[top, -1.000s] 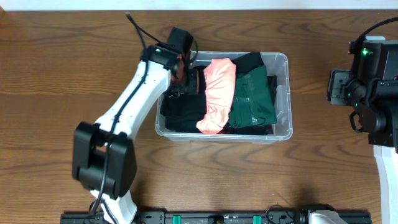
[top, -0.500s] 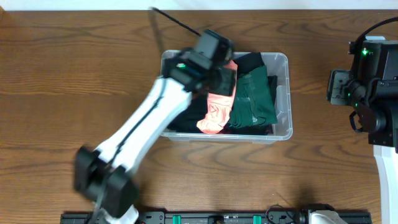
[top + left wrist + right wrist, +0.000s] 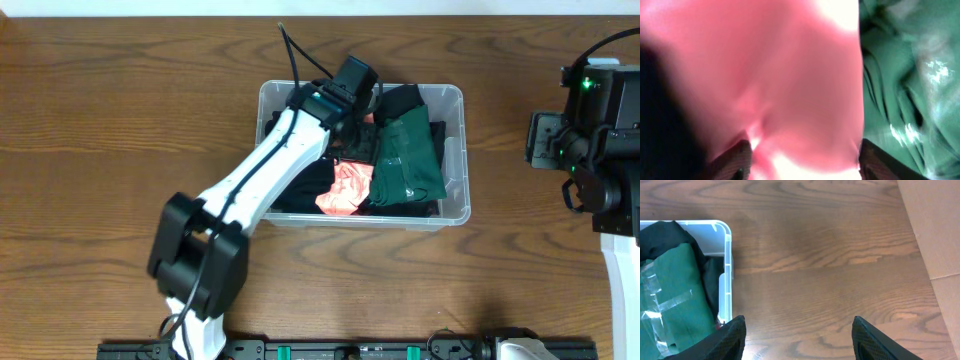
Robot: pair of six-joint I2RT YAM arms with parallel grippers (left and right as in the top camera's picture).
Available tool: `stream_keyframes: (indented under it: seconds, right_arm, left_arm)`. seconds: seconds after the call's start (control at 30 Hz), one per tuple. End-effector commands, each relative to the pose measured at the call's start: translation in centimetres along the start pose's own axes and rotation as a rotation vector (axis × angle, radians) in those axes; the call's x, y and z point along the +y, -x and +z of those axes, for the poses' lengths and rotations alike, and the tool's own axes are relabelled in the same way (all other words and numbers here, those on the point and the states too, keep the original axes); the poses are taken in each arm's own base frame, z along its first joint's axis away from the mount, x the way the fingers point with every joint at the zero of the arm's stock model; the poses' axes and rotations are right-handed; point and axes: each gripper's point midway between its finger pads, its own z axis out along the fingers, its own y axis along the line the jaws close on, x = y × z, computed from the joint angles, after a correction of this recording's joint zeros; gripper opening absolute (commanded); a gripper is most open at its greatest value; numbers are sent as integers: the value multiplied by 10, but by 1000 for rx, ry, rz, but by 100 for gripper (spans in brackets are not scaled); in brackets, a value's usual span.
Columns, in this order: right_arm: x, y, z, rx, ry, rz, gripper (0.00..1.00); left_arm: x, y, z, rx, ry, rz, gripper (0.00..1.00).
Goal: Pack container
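Observation:
The clear plastic container [image 3: 455,96] stands in the middle of the table. It holds a folded pink garment [image 3: 345,190], a dark green garment [image 3: 408,160] and black clothes [image 3: 300,192]. My left gripper [image 3: 347,132] reaches into it from the left and is over the pink garment. In the left wrist view the pink garment [image 3: 765,75] fills most of the frame, with the left gripper [image 3: 800,161] open and its fingers set wide on either side of the fabric. My right gripper [image 3: 799,340] is open and empty over bare table to the right of the container [image 3: 729,255].
The green garment [image 3: 670,295] carries a strip of clear tape and lies against the container's right wall. A pale beige panel [image 3: 940,230] borders the table at the far right. The right arm [image 3: 590,150] stands to the right of the container.
My left arm has swung from the container's left end rightwards over the pink garment. The right arm has not moved.

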Motion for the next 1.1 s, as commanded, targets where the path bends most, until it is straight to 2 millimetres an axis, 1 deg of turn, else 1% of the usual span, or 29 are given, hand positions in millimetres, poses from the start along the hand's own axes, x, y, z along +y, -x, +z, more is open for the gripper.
stream_keyframes:
  seconds: [0.0, 0.03, 0.07, 0.13, 0.2, 0.27, 0.33, 0.4, 0.43, 0.47, 0.53, 0.57, 0.63, 0.7, 0.77, 0.83, 0.9, 0.93, 1.0, 1.07]
  right_arm:
    - [-3, 1, -1, -4, -3, 15, 66]
    - [-3, 1, -1, -4, -3, 15, 67]
    - [-3, 2, -1, -7, -3, 16, 68]
    - [1, 5, 0, -15, 19, 10, 70]
    - [10, 8, 1, -25, 67, -21, 72]
    - [15, 11, 3, -33, 92, -41, 74]
    - [17, 16, 9, -40, 91, -39, 81]
    - [23, 23, 19, -43, 109, -39, 89]
    - [28, 25, 25, -38, 128, -46, 93]
    - [35, 25, 32, -26, 152, -62, 94]
    - [38, 23, 44, 7, 152, -66, 95]
    - [38, 22, 48, 17, 148, -59, 98]
    - [38, 21, 49, 21, 146, -43, 99]
    - [37, 23, 41, 4, 147, -25, 99]
    - [35, 22, 29, -15, 153, 1, 99]
    - [33, 17, 15, -47, 172, 16, 99]
    - [31, 9, 3, -89, 186, 25, 99]
    - [30, 1, -3, -113, 190, 31, 99]
    - [28, -17, -11, -159, 196, 43, 99]
    - [27, -40, -16, -203, 204, 51, 99]
  left_arm:
    - [13, 38, -112, -305, 131, 51, 85]
    - [23, 41, -140, -375, 177, 37, 92]
    - [33, 42, -160, -424, 215, 20, 96]
    - [58, 37, -196, -490, 288, -30, 100]
    - [86, 28, -216, -499, 343, -87, 98]
    - [119, 15, -226, -468, 394, -161, 98]
    - [154, 4, -229, -425, 448, -245, 98]
    - [188, -4, -230, -397, 493, -327, 98]
    - [202, -8, -230, -385, 511, -363, 98]
    - [215, -15, -228, -359, 528, -396, 98]
    - [235, -29, -230, -318, 551, -455, 98]
    - [240, -33, -230, -300, 548, -453, 98]
    - [245, -40, -235, -281, 535, -420, 98]
    - [247, -45, -248, -304, 546, -418, 98]
    - [242, -50, -260, -341, 531, -405, 98]
    - [228, -56, -270, -393, 478, -362, 98]
    - [218, -68, -278, -447, 466, -334, 98]
    - [215, -77, -281, -482, 470, -322, 98]
    - [209, -94, -281, -541, 474, -306, 98]
    - [203, -116, -275, -612, 469, -287, 98]
